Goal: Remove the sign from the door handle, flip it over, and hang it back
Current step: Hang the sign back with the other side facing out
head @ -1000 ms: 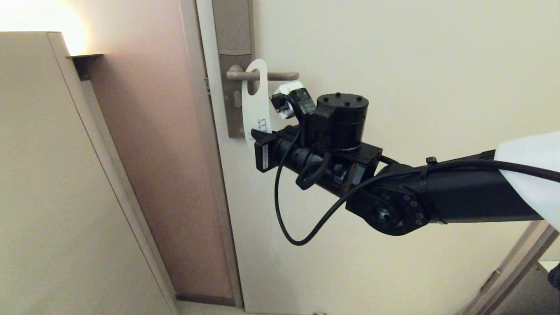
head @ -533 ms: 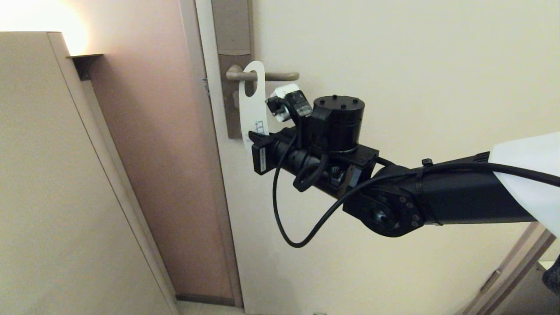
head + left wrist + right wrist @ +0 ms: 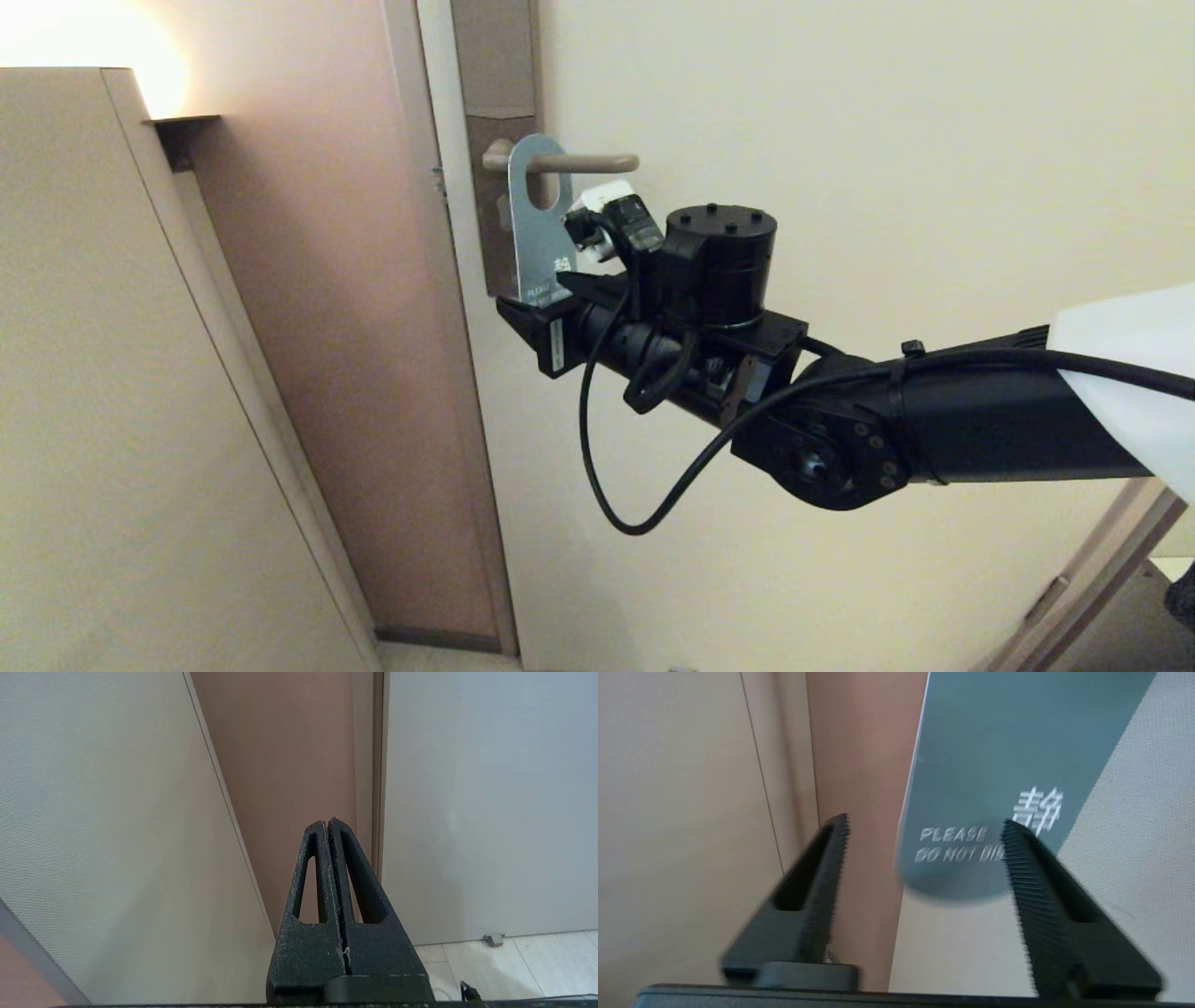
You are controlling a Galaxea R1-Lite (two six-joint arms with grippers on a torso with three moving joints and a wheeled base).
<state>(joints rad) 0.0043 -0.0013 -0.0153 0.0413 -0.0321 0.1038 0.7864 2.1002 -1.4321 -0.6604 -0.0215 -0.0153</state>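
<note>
The sign (image 3: 537,233) hangs by its round hole on the door handle (image 3: 588,162), its blue face with white text turned outward. My right gripper (image 3: 540,294) stands open just below the sign's rounded lower end, and neither finger touches it. In the right wrist view the sign (image 3: 994,751) hangs a little beyond the right gripper (image 3: 924,821), reading "PLEASE DO NOT", and one fingertip covers the end of the text. My left gripper (image 3: 327,822) is shut on nothing and parked low, pointing at the wall beside the door.
The handle sits on a tall brown-grey plate (image 3: 495,84) at the edge of the cream door (image 3: 840,140). A brown door frame (image 3: 355,327) and a beige cabinet (image 3: 93,373) stand to the left. The right arm's black cable (image 3: 597,448) loops below the wrist.
The right gripper has opened and let go of the sign's lower end. The sign, held with its white face showing, has swung round and now shows its blue face.
</note>
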